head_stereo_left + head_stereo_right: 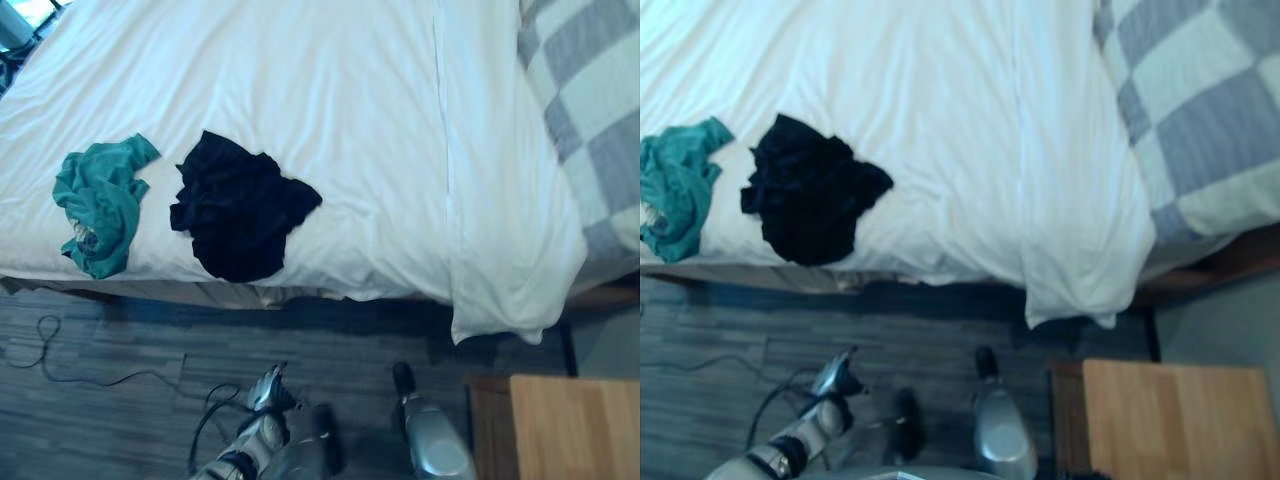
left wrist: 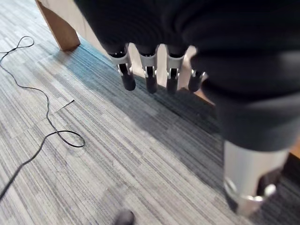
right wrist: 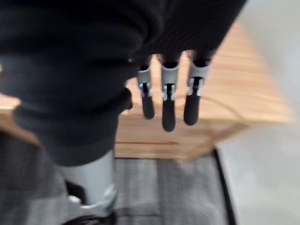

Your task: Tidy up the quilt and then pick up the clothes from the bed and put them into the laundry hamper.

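Observation:
A white quilt [image 1: 330, 120] covers the bed, and one corner of it [image 1: 505, 290] hangs over the near side. On the quilt near the bed's edge lie a crumpled teal garment [image 1: 100, 205] and, right beside it, a black garment [image 1: 240, 210]. My left hand [image 1: 266, 392] hangs low over the carpet in front of the bed, below the black garment. Its fingers [image 2: 150, 70] are straight and hold nothing. My right hand [image 3: 168, 101] hangs open over a wooden nightstand, also with nothing in it. Both hands are well short of the clothes.
A grey-and-white checked cover [image 1: 590, 120] lies at the bed's right end. The wooden nightstand [image 1: 570, 425] stands at the lower right, close to my right arm. Grey carpet [image 1: 120, 420] runs along the bed's near side. A wooden bed leg [image 2: 58, 30] stands on it.

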Tool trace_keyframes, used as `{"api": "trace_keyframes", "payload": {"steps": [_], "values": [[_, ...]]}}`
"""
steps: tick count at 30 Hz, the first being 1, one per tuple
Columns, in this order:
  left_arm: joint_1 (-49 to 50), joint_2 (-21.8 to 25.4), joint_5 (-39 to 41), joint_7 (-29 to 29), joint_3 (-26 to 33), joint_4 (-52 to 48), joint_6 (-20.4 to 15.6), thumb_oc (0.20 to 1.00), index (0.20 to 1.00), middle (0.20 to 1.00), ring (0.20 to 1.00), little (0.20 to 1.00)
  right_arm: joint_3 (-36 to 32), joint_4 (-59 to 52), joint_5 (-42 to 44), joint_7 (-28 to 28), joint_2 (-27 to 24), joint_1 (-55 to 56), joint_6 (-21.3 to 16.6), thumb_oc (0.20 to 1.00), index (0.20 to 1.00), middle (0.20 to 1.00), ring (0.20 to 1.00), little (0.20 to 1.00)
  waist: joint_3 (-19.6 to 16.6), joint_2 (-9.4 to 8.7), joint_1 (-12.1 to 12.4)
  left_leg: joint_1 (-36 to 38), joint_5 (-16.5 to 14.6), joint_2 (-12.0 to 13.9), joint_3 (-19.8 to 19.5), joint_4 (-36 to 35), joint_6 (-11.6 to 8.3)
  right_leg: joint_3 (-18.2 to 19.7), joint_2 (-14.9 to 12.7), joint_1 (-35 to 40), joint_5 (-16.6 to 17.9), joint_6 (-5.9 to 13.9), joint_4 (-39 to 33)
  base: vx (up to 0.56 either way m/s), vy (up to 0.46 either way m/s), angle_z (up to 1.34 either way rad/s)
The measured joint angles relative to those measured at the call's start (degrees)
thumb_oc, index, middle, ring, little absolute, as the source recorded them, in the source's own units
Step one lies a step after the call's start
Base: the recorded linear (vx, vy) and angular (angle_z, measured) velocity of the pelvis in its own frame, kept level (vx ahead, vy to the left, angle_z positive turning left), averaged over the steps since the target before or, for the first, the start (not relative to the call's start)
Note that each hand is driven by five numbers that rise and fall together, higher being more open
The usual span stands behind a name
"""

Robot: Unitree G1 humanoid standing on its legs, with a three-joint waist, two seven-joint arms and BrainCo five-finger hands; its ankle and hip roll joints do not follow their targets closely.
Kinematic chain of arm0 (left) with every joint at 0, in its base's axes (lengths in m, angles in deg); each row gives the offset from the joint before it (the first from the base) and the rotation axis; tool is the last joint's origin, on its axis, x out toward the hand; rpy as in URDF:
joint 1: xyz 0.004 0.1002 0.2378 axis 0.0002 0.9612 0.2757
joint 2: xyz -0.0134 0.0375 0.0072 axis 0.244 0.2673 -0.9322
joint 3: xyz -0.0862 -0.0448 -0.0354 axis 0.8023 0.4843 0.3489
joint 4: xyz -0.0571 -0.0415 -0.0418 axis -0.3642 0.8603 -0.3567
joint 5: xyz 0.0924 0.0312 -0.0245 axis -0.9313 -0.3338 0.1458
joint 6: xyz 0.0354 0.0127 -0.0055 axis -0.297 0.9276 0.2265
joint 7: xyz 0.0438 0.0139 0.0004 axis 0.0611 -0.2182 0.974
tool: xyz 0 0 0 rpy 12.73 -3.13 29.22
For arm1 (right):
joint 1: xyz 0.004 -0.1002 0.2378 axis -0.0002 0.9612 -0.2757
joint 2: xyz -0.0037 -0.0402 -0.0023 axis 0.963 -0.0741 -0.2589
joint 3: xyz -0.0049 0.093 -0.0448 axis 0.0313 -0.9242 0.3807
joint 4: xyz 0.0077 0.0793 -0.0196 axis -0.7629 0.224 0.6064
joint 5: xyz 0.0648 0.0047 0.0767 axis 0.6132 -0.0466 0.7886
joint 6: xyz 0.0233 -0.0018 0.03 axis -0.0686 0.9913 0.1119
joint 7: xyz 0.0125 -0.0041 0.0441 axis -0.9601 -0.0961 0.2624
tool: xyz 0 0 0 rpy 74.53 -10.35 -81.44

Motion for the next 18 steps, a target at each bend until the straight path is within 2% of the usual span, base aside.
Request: {"api": "trace_keyframes", "payload": {"steps": [1, 3, 4, 5, 6, 7, 8, 9, 11, 12, 13, 14, 15, 16, 17, 18], "values": [[0.46, -0.43, 0.07, -0.33, 0.23, 1.21, -0.03, 1.0, 1.0, 1.0, 1.0, 1.0, 0.67, -1.69, -1.03, -0.08, -0.93, -0.92, -1.23, 1.0, 1.0, 1.0, 1.0, 1.0, -0.86, -0.3, -0.46, 0.15, 0.53, 3.64, 1.7, -1.99, 0.42, -1.26, -0.2, 1.12, -0.12, -0.11, -0.08, 0.16, 0.355, 0.35], [1.19, -0.92, -0.42, -1.27, -1.31, 1.1, -0.04, 1.0, 1.0, 1.0, 1.0, 1.0, 0.94, -2.2, -1.94, -0.05, -3.27, -2.09, -1.65, 1.0, 1.0, 1.0, 1.0, 1.0, -2.34, -0.05, -0.53, -0.04, 1.61, 7.03, 3.06, -3.22, 0.17, -2.21, -1.11, 2.78, -0.11, -0.04, -1.3, 0.2, 0.426, 0.31], [1.42, -0.92, -0.84, -1.65, -2.53, 0.64, 0.06, 1.0, 1.0, 1.0, 1.0, 1.0, 1.17, -2.19, -3.19, 0.18, -4.31, -2.1, -1.67, 1.0, 1.0, 1.0, 1.0, 1.0, -3.77, 0.79, -0.02, -0.02, 2.04, 7.06, 3.37, -2.62, -0.42, -2.78, -1.87, 3.81, 0.08, 0.41, -2.71, 0.32, 0.653, 0.43], [0.89, -1.18, -1.35, -1.98, -3.34, 1.23, 0.22, 1.0, 1.0, 1.0, 1.0, 1.0, 2.57, -2.07, -3.3, 0.27, -4.83, -1.14, -1.43, 1.0, 1.0, 1.0, 1.0, 1.0, -4.93, 0.37, -1.0, -1.61, 1.33, 5.47, 4.25, 0.36, -0.48, -5.9, -4.04, 4.69, 1.45, 2.54, -4.08, 0.15, 0.452, 0.57], [0.21, -1.45, -1.37, -2.06, -3.08, 1.49, 0.21, 1.0, 1.0, 1.0, 1.0, 1.0, 2.65, -1.94, -3.34, 0.21, -4.8, -0.74, -1.18, 1.0, 1.0, 1.0, 1.0, 1.0, -5.27, 0.74, -1.74, -2.33, 1.0, 4.07, 3.49, 2.31, 0.15, -6.64, -5.25, 4.85, 1.44, 2.62, -3.82, 0.09, 0.275, 0.77], [-0.19, -1.9, -1.31, -2.14, -2.55, 1.9, 0.13, 1.0, 1.0, 1.0, 1.0, 1.0, 2.74, -1.21, -3.33, 0.2, -4.75, -0.37, -0.74, 1.0, 1.0, 1.0, 1.0, 1.0, -5.64, 0.95, -1.85, -2.0, 0.62, 1.21, 2.93, 3.35, 0.88, -6.89, -6.91, 4.51, 1.04, 3.05, -3.17, 0.11, 0.272, 0.33], [-0.22, -2.41, -1.19, -2.01, -1.2, 1.91, 0.22, 1.0, 1.0, 1.0, 1.0, 1.0, 2.88, -0.74, -3.31, 0.22, -5.13, -0.33, -0.39, 1.0, 1.0, 1.0, 1.0, 1.0, -6.43, 2.72, -1.56, -0.41, -0.85, -0.08, 3.59, 1.04, 2.88, -6.7, -7.3, 3.05, 1.06, 3.27, -1.65, 0.19, 0.427, -0.07], [-0.14, -1.22, -1.19, -2.14, -0.18, 2.09, 0.44, 1.0, 1.0, 1.0, 1.0, 1.0, 3.06, -0.73, -3.28, 0.25, -2.44, -0.38, -0.3, 1.0, 1.0, 1.0, 1.0, 1.0, -6.37, 1.09, -1.37, 1.17, 1.46, -2.89, 6.03, -1.53, 3.06, -5.81, -9.94, 1.67, 1.13, 2.78, 0.19, 0.22, 0.441, -0.26], [1.42, 0.89, -1.26, -2.45, -0.87, 2.24, 1.5, 1.0, 1.0, 1.0, 1.0, 1.0, 3.28, -1.0, -3.26, 1.12, 2.48, 1.36, -0.34, 1.0, 1.0, 1.0, 1.0, 1.0, -6.55, -1.25, -1.66, 3.19, 1.95, -5.59, 8.04, -4.5, 4.06, -6.69, -11.8, 0.82, 1.62, 3.46, 4.05, 0.29, 0.47, -0.18], [2.85, 2.07, -1.31, -3.09, -0.85, 2.39, 2.07, 1.0, 1.0, 1.0, 1.0, 1.0, 3.38, -1.1, -3.21, 1.5, 4.6, 2.61, -0.22, 1.0, 1.0, 1.0, 1.0, 1.0, -6.13, -1.23, -1.55, 5.21, 3.0, -6.11, 8.67, -7.87, 5.55, -6.92, -10.15, -0.58, 0.66, 3.98, 7.72, 0.27, 0.363, -0.3], [3.37, 2.43, -1.34, -3.46, -0.89, 2.57, 2.55, 1.0, 1.0, 1.0, 1.0, 1.0, 3.76, -0.62, -3.14, 1.58, 5.16, 3.03, -0.14, 1.0, 1.0, 1.0, 1.0, 1.0, -5.73, -0.73, -1.57, 6.09, 3.71, -5.58, 9.1, -9.67, 6.23, -5.41, -7.43, -1.63, -1.94, 3.84, 10.13, 0.29, 0.316, -0.34], [3.48, 3.29, -1.81, -4.3, -0.83, 3.84, 2.92, 1.0, 1.0, 1.0, 1.0, 1.0, 4.92, -0.4, -3.11, 1.55, 5.67, 2.36, -0.29, 1.0, 1.0, 1.0, 1.0, 1.0, -4.77, 0.6, -2.43, 6.37, 4.53, -3.61, 8.95, -11.22, 6.94, -2.83, -0.3, -3.01, -5.8, 3.76, 12.89, 0.21, 0.177, -0.19], [3.25, 3.53, -2.98, -4.77, -0.23, 4.12, 2.88, 1.0, 1.0, 1.0, 1.0, 1.0, 5.0, -0.61, -3.06, 1.4, 5.64, 2.41, -0.33, 1.0, 1.0, 1.0, 1.0, 1.0, -4.5, -0.19, -3.21, 6.19, 4.41, -4.02, 8.95, -11.13, 6.96, -3.91, 3.43, -4.47, -7.13, 2.89, 14.18, 0.49, 0.29, -0.05], [2.3, 3.86, -3.55, -5.42, -0.32, 4.67, 2.89, 1.0, 1.0, 1.0, 1.0, 1.0, 5.22, -0.44, -3.06, 1.33, 5.3, 2.28, -0.29, 1.0, 1.0, 1.0, 1.0, 1.0, -4.06, -1.53, -3.82, 6.18, 4.2, -5.47, 8.85, -11.27, 6.7, -4.45, 5.07, -4.8, -7.75, 2.52, 13.33, 0.53, 0.238, 0.15], [1.22, 3.63, -3.64, -5.65, -0.29, 4.47, 2.86, 1.0, 1.0, 1.0, 1.0, 1.0, 5.32, -0.74, -3.08, 1.34, 4.7, 2.18, -0.32, 1.0, 1.0, 1.0, 1.0, 1.0, -3.58, -2.32, -4.65, 6.22, 3.75, -6.92, 8.58, -11.16, 6.78, -6.35, 6.01, -5.54, -8.29, 0.99, 12.95, 0.44, 0.174, 0.21], [0.73, 3.34, -3.76, -5.7, -0.33, 4.49, 2.85, 1.0, 1.0, 1.0, 1.0, 1.0, 5.51, -0.48, -3.08, 1.31, 4.24, 1.82, -0.31, 1.0, 1.0, 1.0, 1.0, 1.0, -3.37, -2.48, -5.06, 6.18, 3.54, -7.54, 8.38, -11.06, 6.75, -7.11, 6.59, -5.86, -8.65, 0.29, 12.33, 0.39, 0.089, 0.77]]}}
